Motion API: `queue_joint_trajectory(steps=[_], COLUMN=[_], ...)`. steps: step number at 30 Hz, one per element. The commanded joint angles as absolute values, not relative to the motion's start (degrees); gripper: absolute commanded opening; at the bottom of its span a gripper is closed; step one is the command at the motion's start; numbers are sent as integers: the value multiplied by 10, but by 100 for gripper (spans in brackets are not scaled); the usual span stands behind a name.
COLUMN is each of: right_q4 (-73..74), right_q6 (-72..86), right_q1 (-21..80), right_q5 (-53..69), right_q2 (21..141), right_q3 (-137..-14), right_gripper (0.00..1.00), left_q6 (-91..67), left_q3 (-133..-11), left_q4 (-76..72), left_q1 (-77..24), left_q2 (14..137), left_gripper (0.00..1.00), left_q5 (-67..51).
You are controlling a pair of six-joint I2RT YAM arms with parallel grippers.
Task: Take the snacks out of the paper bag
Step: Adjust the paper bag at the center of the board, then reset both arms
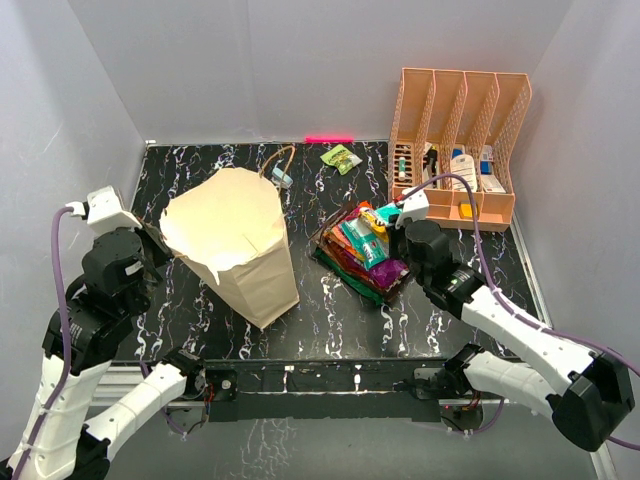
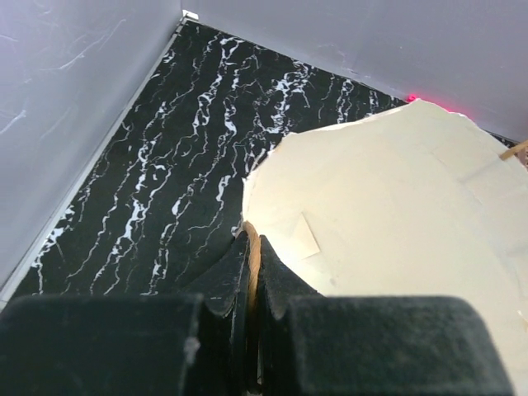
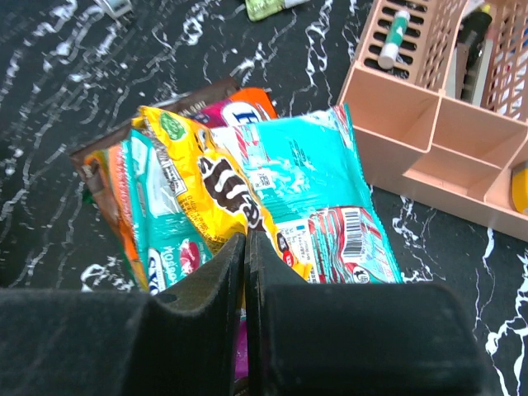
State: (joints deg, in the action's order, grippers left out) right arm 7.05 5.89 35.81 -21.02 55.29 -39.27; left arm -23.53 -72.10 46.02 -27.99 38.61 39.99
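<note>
Even, bright overhead light throughout, with soft shadows. The paper bag (image 2: 396,214) washes out pale in the left wrist view. Foil snacks (image 3: 247,190) show glare; near fingers (image 3: 206,305) blur dark.

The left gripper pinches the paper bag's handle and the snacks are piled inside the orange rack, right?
No. The left gripper does pinch the handle of the paper bag, but the snacks are piled on the table beside the orange rack, as the top external view shows.

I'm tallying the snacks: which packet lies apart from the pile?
The light green packet, lying alone at the far side, left of the orange rack; the other packets are heaped together nearer the arms.
</note>
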Motion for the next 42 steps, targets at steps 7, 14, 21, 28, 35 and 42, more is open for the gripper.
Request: queue_joint_trajectory(steps=[7,14,21,28,35,42], right_q4=[19,66,124,234,308,328], right_q6=[64,69,87,171,182,141], right_q1=[354,355,355,354,354,354], right_q5=[-206,-181,-138,-153,-204,-223], right_q2=[555,529,511,471,455,433], right_q3=[-354,-387,-442,-559,-680,-782], right_gripper=[11,54,93,98,98,98], left_q6=[-229,-235,-216,-178,-162,-152], left_q3=[-724,-758,-794,-870,-933,-986], left_q4=[475,468,459,462,461,441], left_q1=[-282,-282,-282,-282,-282,-281], left_q2=[372,378,389,418,439,441], left_gripper=[16,43,78,98,98,98], left_q5=[416,376,347,326,309,288])
